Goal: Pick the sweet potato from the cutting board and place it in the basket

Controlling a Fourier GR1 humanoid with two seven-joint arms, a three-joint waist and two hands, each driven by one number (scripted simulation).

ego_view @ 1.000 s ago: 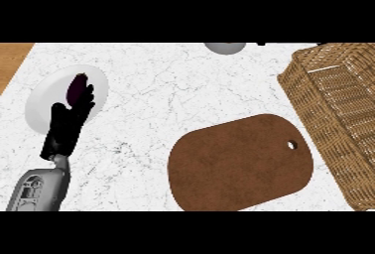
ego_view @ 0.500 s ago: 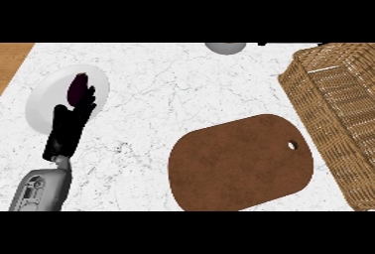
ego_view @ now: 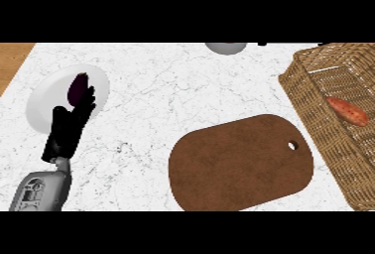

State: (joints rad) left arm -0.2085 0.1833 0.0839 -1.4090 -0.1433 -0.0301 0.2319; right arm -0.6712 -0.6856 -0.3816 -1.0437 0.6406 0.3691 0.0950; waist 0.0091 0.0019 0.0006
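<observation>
An orange sweet potato [ego_view: 347, 111] lies inside the wicker basket [ego_view: 316, 84] at the right edge of the view. The brown cutting board [ego_view: 242, 163] sits bare on the marble counter, just left of the basket. My left hand [ego_view: 70, 126] shows at the left, open with fingers straight, its fingertips over a white plate. It holds nothing and is far from the board and the basket. My right hand does not show.
The white plate [ego_view: 47, 99] at the left carries a dark purple eggplant [ego_view: 76, 88]. A grey bowl [ego_view: 225, 47] peeks in at the top edge. A wooden surface [ego_view: 11, 59] borders the counter at the top left.
The sweet potato now shows inside the basket, where none was visible before. The left hand has stayed almost still over the plate.
</observation>
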